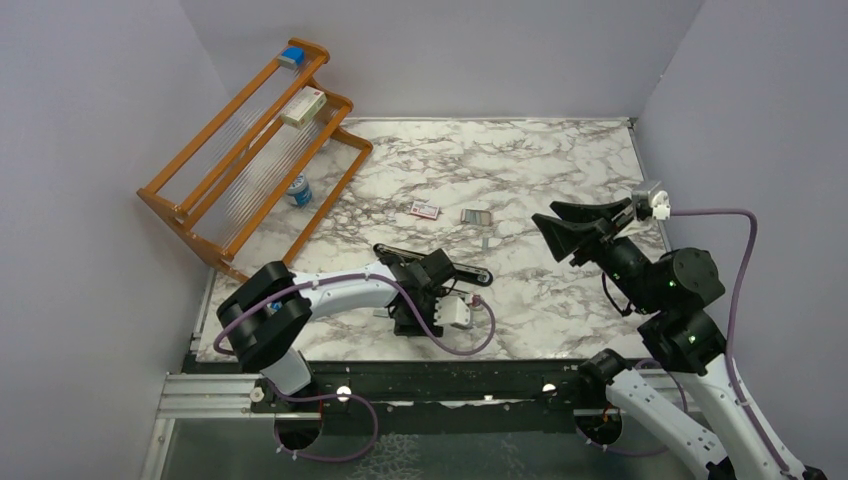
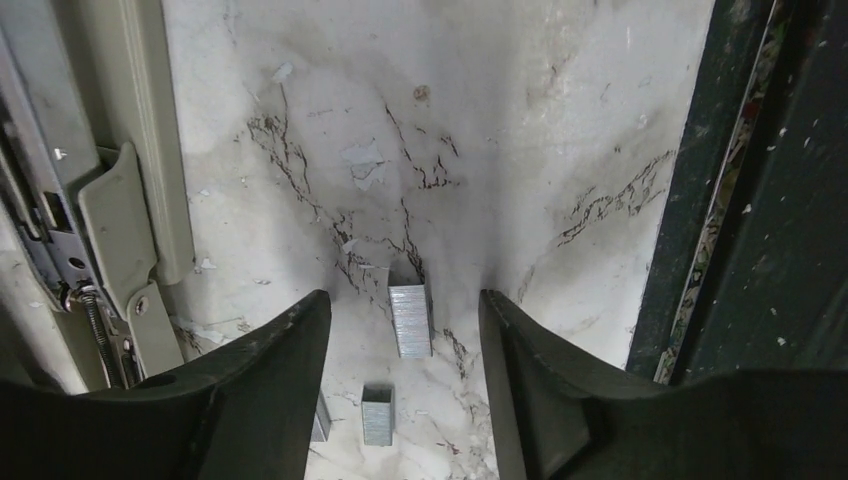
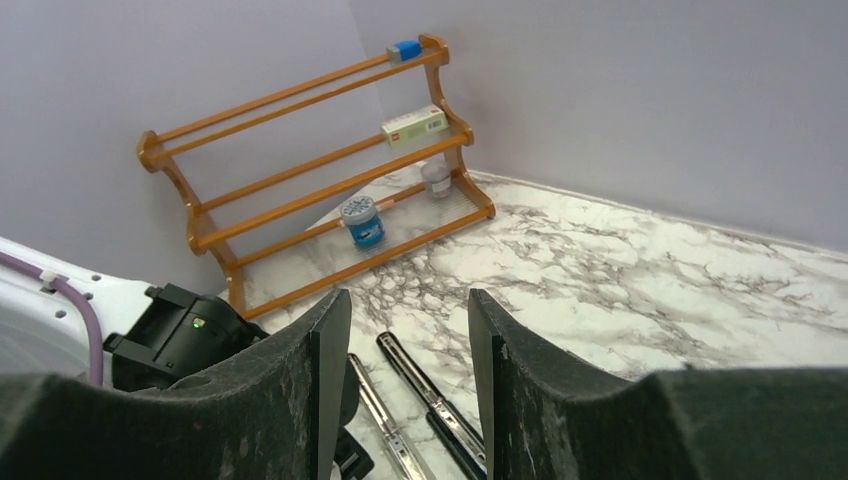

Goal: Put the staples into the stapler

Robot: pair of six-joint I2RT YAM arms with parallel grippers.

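At the far left of the worktop (image 1: 560,300), a wooden rack (image 1: 250,150) is seen against the wall. Right of it, the left gripper (image 2: 405,305) is held low with its jaws apart and empty. A short strip of staples (image 2: 410,322) is seen lying flat on the marble between them, touched by neither finger. The black stapler (image 1: 476,272) is laid open just beside that gripper. Farther right, the right gripper (image 3: 410,300) is raised, its jaws parted, with nothing held.
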